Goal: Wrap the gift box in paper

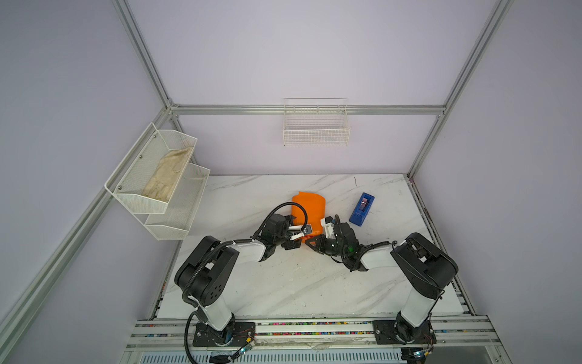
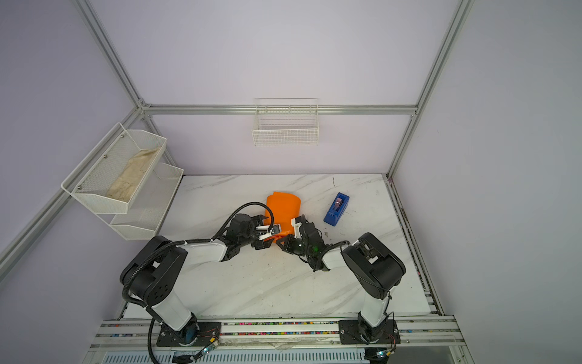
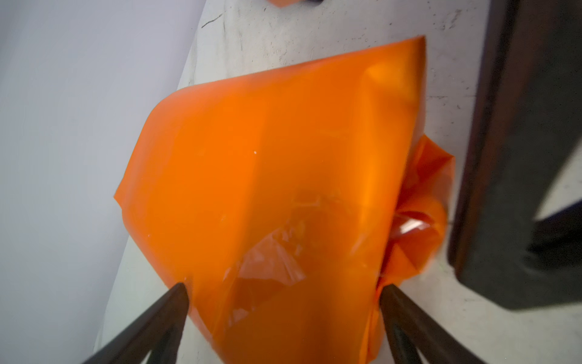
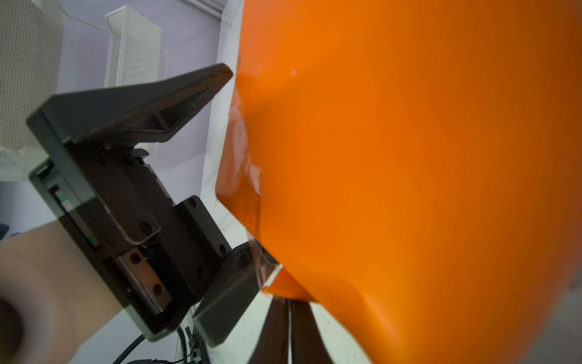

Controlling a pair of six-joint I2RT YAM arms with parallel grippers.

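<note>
- Paper [image 1: 308,208], orange and folded into a rounded bundle, lies on the marble table [image 1: 283,283] in both top views; the gift box is hidden from me
- In the same views my left gripper [image 1: 305,231] comes at the bundle's near end from one side and my right gripper [image 1: 327,222] from the other, so that end sits between them. A blue tape dispenser [image 1: 362,209] lies on the outer side of my right fingers, apart from them
- Left wrist view: my left fingers [image 3: 176,299] stand wide apart, one on each side of the paper [image 3: 267,173], tips right at its edges. I cannot tell whether they press it. A clear shiny patch [image 3: 271,261] sits on the paper just ahead of the gap, and a crumpled end [image 3: 422,205] bulges past one fingertip
- Right wrist view: my right fingers [image 4: 302,331] lie close together with only a thin slit between them. Their tips are hidden under the paper [image 4: 409,157], so I cannot tell whether they pinch it. Opposite, my left gripper [image 4: 242,170] shows both fingers spread along the paper's edge
</note>
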